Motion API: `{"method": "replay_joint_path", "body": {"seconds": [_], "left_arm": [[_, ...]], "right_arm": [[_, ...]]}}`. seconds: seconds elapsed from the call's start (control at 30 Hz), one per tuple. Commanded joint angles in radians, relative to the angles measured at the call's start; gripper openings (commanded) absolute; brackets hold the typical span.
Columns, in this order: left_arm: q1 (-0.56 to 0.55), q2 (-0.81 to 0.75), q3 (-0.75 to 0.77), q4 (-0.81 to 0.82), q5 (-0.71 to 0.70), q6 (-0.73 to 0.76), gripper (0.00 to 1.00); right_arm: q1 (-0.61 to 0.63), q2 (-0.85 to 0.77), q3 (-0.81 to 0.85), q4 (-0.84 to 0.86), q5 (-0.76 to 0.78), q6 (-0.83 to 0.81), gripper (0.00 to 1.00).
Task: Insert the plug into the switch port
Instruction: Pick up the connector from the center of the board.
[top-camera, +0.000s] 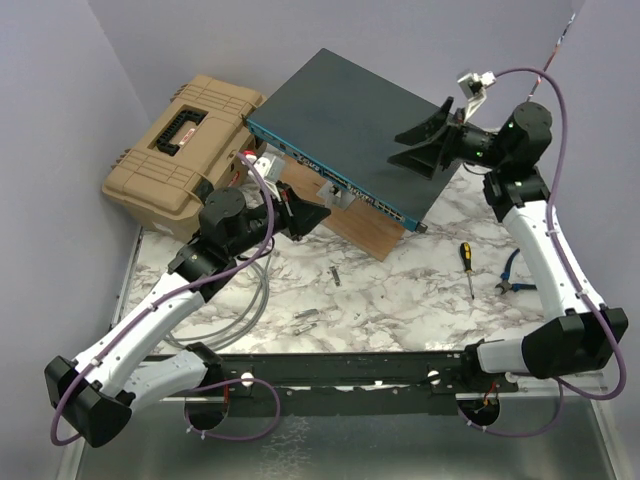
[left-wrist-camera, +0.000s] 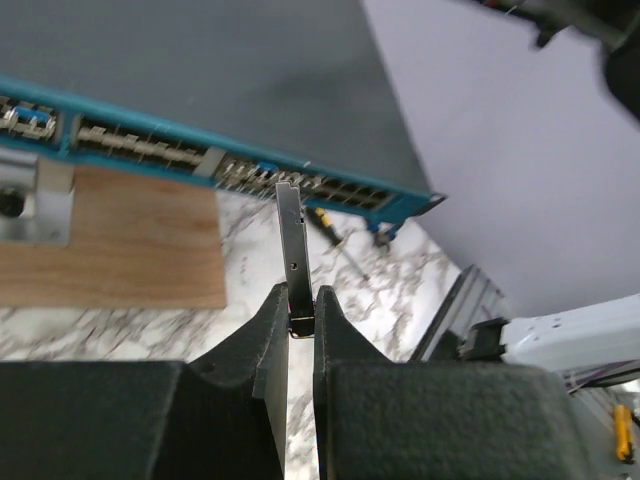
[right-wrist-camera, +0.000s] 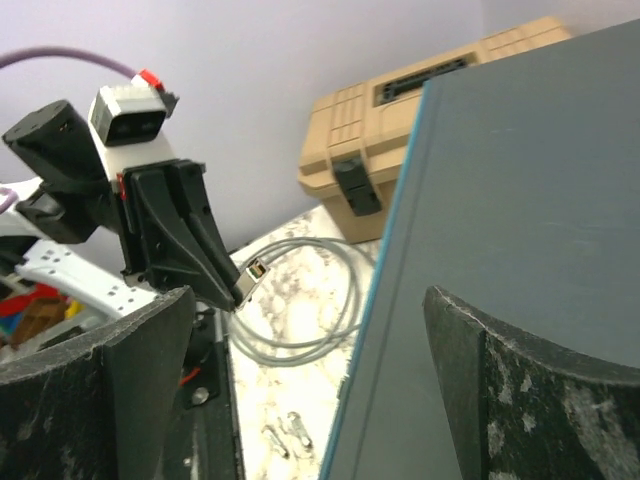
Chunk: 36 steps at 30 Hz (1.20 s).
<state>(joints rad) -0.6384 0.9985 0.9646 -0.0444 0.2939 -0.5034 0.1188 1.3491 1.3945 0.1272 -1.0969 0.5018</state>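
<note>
The switch (top-camera: 350, 110) is a flat dark grey-teal box, tilted, with its blue socket face (left-wrist-camera: 150, 150) toward the left arm. My left gripper (top-camera: 318, 212) is shut on a slim metal plug (left-wrist-camera: 291, 240), which points at the row of sockets. In the right wrist view the plug (right-wrist-camera: 250, 270) still stands a short way off the switch's edge (right-wrist-camera: 400, 250). My right gripper (top-camera: 412, 145) is open and empty, its fingers (right-wrist-camera: 130, 380) spread over the switch's top near the right corner.
A tan toolbox (top-camera: 185, 140) stands at the back left against the switch. A wooden block (top-camera: 350, 228) props the switch. A grey cable coil (top-camera: 252, 300) lies by the left arm. A screwdriver (top-camera: 466, 268), pliers (top-camera: 513, 276) and small metal parts (top-camera: 310, 316) lie on the marble.
</note>
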Motion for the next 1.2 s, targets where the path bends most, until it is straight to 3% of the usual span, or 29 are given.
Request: {"method": "replay_joint_path", "body": {"seconds": [0.0,0.3,0.63,1.17], "left_arm": [[0.003,-0.010,-0.011,0.194,0.076,-0.090,0.00],[0.002,0.067,-0.035,0.477,0.114,-0.232,0.00],[0.002,0.135,-0.022,0.568,0.142,-0.285,0.00],[0.000,0.173,-0.026,0.621,0.172,-0.310,0.00]], "right_arm": [[0.073,0.037,-0.049,0.168,-0.039,0.134,0.99],[0.165,0.100,-0.126,0.445,-0.027,0.416,0.90],[0.225,0.130,-0.153,0.607,0.001,0.553,0.81],[0.247,0.176,-0.147,0.742,0.010,0.669,0.47]]}}
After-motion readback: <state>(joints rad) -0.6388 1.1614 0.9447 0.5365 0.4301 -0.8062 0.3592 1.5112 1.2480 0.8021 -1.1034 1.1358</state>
